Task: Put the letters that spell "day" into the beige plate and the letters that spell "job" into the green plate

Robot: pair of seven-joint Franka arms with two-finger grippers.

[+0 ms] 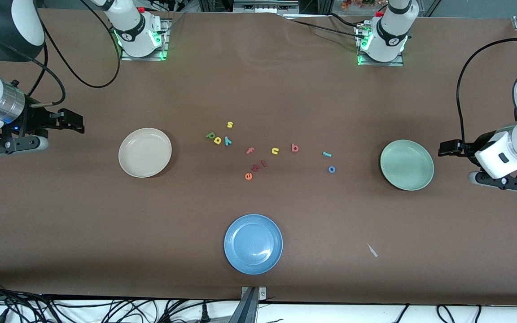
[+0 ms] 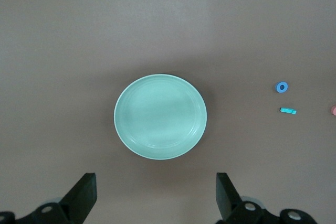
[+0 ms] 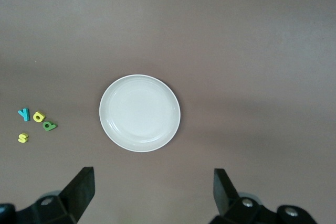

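The beige plate point(image 1: 144, 152) point(image 3: 139, 113) lies empty toward the right arm's end. The green plate point(image 1: 406, 164) point(image 2: 160, 116) lies empty toward the left arm's end. Between them a green d point(image 1: 210, 135) point(image 3: 49, 126), yellow a point(image 1: 217, 141) point(image 3: 38, 116) and teal y point(image 1: 228, 141) point(image 3: 23, 114) sit together. Nearer the green plate lie the red-pink b point(image 1: 295, 147), teal j point(image 1: 326, 154) point(image 2: 287, 110) and blue o point(image 1: 331, 169) point(image 2: 282, 86). My right gripper point(image 1: 76, 123) point(image 3: 152, 190) hangs open beside the beige plate. My left gripper point(image 1: 447, 148) point(image 2: 156, 192) hangs open beside the green plate. Both hold nothing.
A blue plate point(image 1: 253, 243) sits nearer the front camera, mid-table. Other loose letters lie among the task's: a yellow s point(image 1: 230, 124), pink f point(image 1: 249, 150), yellow u point(image 1: 275, 150), orange e point(image 1: 248, 176). A small white scrap point(image 1: 372, 250) lies beside the blue plate.
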